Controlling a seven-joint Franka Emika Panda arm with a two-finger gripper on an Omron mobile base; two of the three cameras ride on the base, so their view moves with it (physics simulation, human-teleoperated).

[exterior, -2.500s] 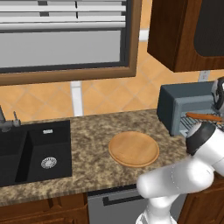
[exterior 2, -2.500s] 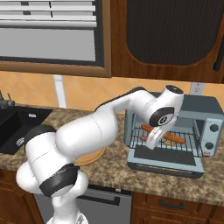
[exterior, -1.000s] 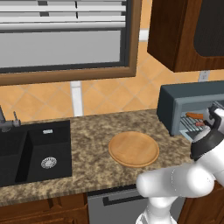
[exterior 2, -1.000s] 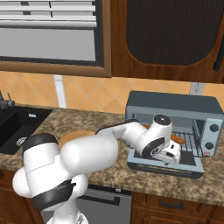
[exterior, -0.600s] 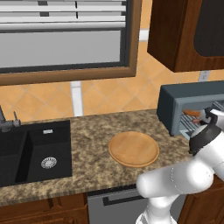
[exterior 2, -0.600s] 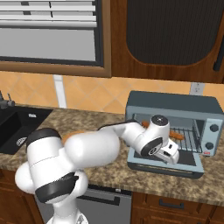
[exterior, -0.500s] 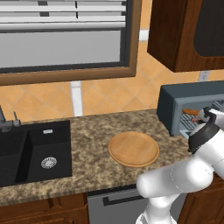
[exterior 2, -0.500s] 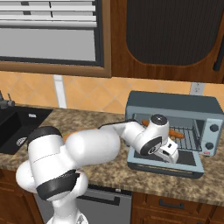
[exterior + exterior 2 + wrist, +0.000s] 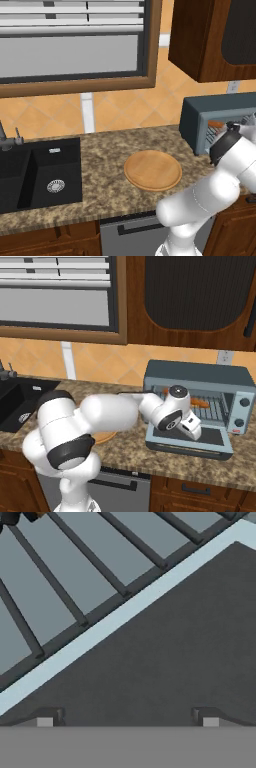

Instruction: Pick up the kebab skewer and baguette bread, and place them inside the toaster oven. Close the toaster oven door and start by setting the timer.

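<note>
The toaster oven stands at the right end of the counter, seen also as the toaster oven. Its door lies dropped open and flat in front. The baguette bread lies on the wire rack inside, right of my wrist. My arm covers the left part of the rack, so I cannot make out the kebab skewer. My gripper hangs low over the door, open and empty. In the hand view the gripper faces the door's dark window and the wire rack.
A round wooden board lies mid-counter, left of the oven. The black sink is at the far left. Two knobs sit on the oven's right panel. A dark wall cabinet hangs above the oven.
The gripper has come out of the oven cavity and dropped down over the open door, leaving the bread on the rack. Over the last second it clearly moved and stayed open.
</note>
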